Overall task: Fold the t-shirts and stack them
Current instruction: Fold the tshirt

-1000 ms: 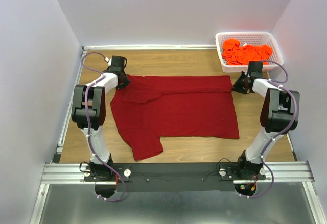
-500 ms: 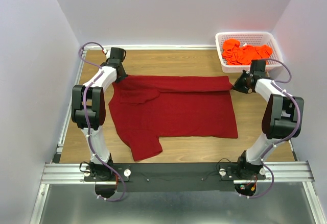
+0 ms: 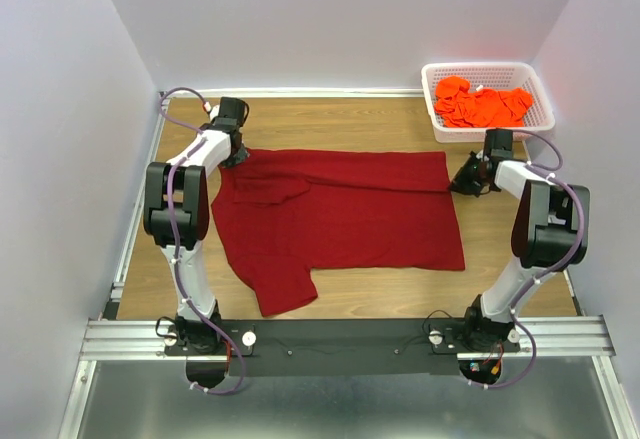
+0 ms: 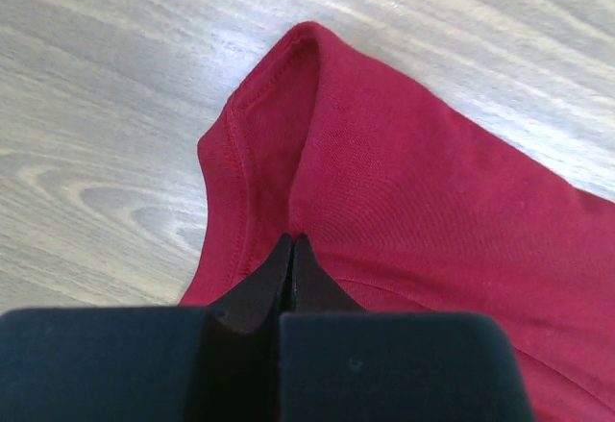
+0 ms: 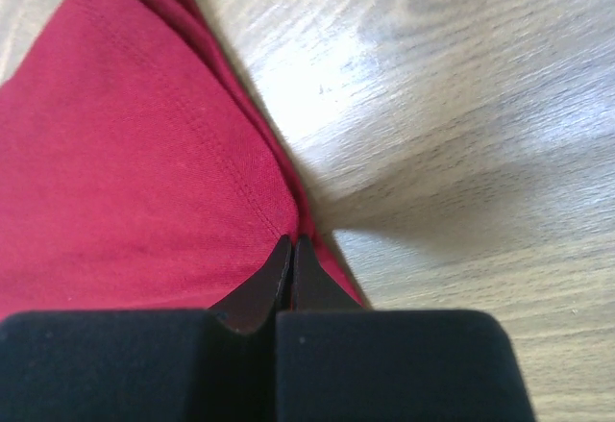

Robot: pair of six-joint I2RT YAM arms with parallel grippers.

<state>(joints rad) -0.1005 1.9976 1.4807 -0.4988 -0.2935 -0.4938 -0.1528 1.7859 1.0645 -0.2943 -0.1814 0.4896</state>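
- We've got the maroon t-shirt spread out flat on the wooden table, with one sleeve sticking out toward the near edge on the left.
- Our left gripper is pinched tight on the shirt's far-left corner. The wrist view shows the stitched hem folded up right at the closed tips.
- Our right gripper is clamped the same way on the shirt's right edge, a bit nearer than the far corner.
- The orange t-shirts sit heaped in the white basket at the far-right corner of the table, apart from the maroon one.
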